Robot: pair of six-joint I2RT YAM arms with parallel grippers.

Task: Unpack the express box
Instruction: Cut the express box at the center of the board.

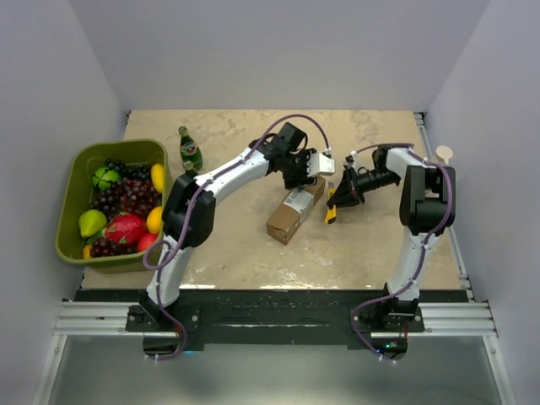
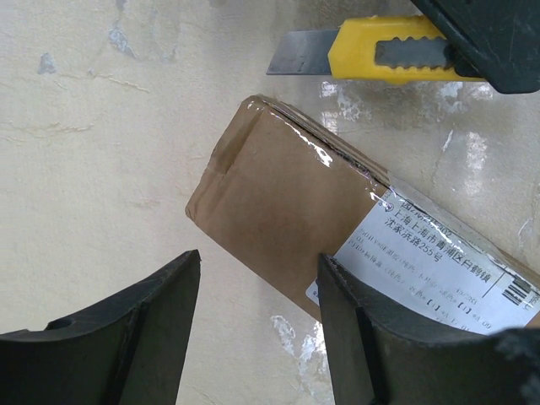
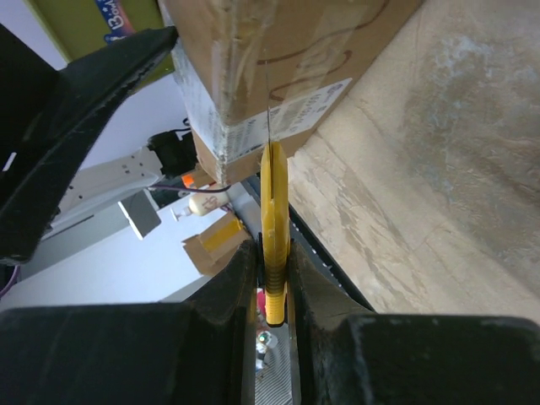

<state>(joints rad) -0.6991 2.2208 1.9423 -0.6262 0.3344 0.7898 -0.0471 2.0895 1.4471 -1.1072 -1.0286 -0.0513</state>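
Observation:
The express box point(image 1: 295, 212), a brown carton with a white label point(image 2: 439, 253), lies at the table's middle. My left gripper point(image 1: 310, 169) hovers just above its far end, open. In the left wrist view that gripper point(image 2: 257, 278) has bare table and the box's edge between its fingers, and one finger point(image 2: 363, 337) overlaps the label. My right gripper point(image 1: 344, 199) is shut on a yellow utility knife point(image 1: 331, 211) just right of the box. In the right wrist view the knife point(image 3: 272, 211) sits pinched between the fingers, with its thin blade point(image 3: 269, 101) out against the taped end of the box point(image 3: 278, 51).
A green basket point(image 1: 76, 164) full of fruit stands at the left edge of the table. A green bottle point(image 1: 190, 150) stands just right of it, behind my left arm. Grey walls close in the back and both sides.

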